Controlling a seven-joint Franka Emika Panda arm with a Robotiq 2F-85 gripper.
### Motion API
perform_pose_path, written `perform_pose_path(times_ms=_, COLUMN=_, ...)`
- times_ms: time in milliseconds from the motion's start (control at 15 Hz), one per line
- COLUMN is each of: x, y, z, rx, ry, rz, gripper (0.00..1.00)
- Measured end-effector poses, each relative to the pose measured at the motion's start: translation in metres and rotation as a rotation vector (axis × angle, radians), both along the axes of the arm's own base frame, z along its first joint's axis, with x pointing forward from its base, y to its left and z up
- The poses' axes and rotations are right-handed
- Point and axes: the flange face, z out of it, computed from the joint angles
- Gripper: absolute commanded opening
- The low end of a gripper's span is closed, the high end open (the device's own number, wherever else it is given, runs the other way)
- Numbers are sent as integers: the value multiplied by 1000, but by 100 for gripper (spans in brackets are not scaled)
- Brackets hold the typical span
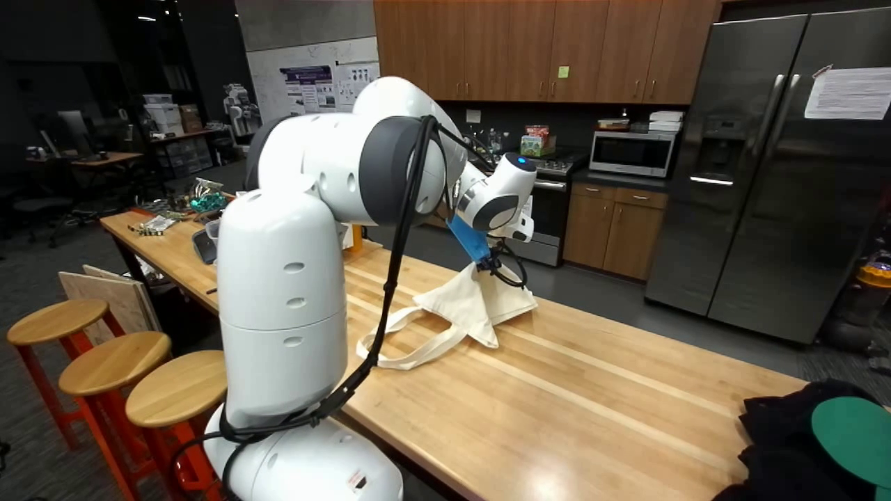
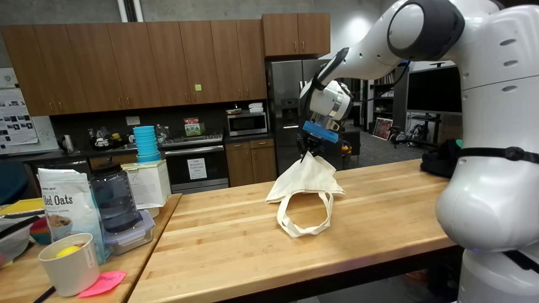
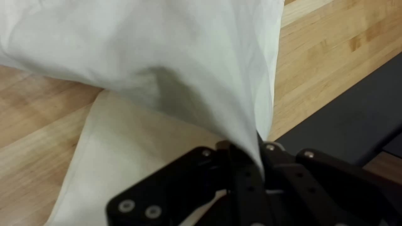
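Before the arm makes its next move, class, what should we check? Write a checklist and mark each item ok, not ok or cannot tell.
1. Gripper closed on the bag: ok, the cloth is pinched in it.
2. Bag fully off the table: not ok; a peak is raised, but lower parts rest there.
3. Handles in sight: ok, looped on the table in both exterior views.
4. Mug and oats packet away from the bag: ok, they stand apart from it.
5. Bag's contents: cannot tell; the inside is hidden.
6. Black cable slack enough: cannot tell; it hangs along the arm.
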Motion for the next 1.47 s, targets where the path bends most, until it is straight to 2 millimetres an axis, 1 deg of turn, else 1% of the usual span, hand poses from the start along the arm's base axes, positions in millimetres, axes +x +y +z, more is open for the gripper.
perform_pose_path(times_ms=400, x=1, y=-32, z=-1, rx=54, ry=2, rz=-53, gripper=1)
perform_pose_path(times_ms=867, x=0, y=-62, z=-2, rx=101, ry=1, rz=-112, gripper=1)
perform_pose_path(times_ms=1133, x=-2, y=-87, z=-3, rx=150, ry=1, rz=-155, gripper=1)
perform_pose_path(times_ms=1467, x=-7, y=-123, z=-4, rx=220, ry=6, rz=-217, gripper=1)
